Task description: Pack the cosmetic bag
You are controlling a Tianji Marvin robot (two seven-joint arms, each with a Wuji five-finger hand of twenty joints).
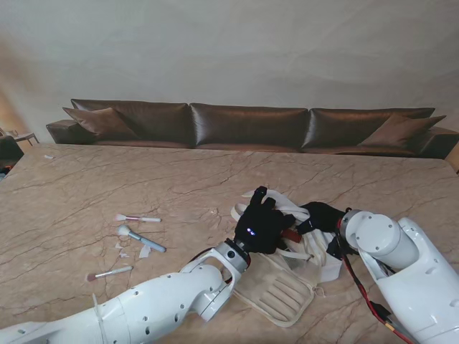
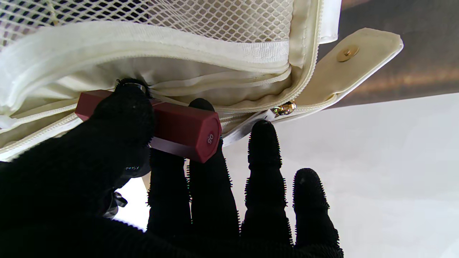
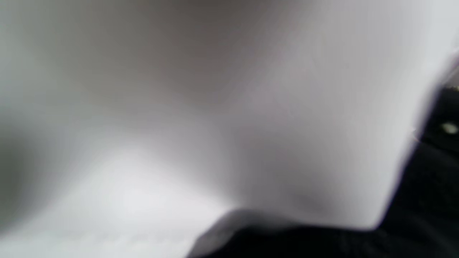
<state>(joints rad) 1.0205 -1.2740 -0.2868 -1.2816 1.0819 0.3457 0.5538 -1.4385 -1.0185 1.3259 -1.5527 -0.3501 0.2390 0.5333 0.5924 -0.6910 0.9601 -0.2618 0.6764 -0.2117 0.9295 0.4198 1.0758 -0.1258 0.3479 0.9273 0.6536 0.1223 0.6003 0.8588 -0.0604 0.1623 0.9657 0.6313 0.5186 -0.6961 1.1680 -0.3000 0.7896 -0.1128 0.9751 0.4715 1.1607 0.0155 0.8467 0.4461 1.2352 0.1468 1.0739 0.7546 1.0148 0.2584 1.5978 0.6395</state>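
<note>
We are in the step of putting one item into the bag. Our left hand (image 2: 143,172) grips a dark red lipstick (image 2: 179,129), with the thumb on one side of the tube and two fingers (image 2: 211,179) on the other side. The tube lies sideways just at the fingertips, and its flat end carries a small number. Directly beyond the fingertips is the open mouth of the cream cosmetics bag (image 2: 222,75), with its zipper edge touching or almost touching the lipstick. Past the mouth we see the soft lining and, farther on, a mesh pocket (image 2: 179,18).

In the stand view our left hand (image 1: 262,223) sits over the bag (image 1: 287,287), and our right hand (image 1: 319,215) is just beside it, on the other side of the bag. The right wrist camera shows only pale blurred cloth very close to the lens, so we cannot tell if this hand is gripping the bag's edge or only resting against it; probably it keeps the mouth open.

Three makeup brushes (image 1: 140,239) lie on the table (image 1: 86,179), well apart from the left hand, on its outer side. We judge that the task is not far along.

The next move, in our opinion, calls for pushing the lipstick a little forward past the zipper edge and then loosening the thumb, so that the tube falls into the lining and not outside. The soft edge may fold inward and block the way.
</note>
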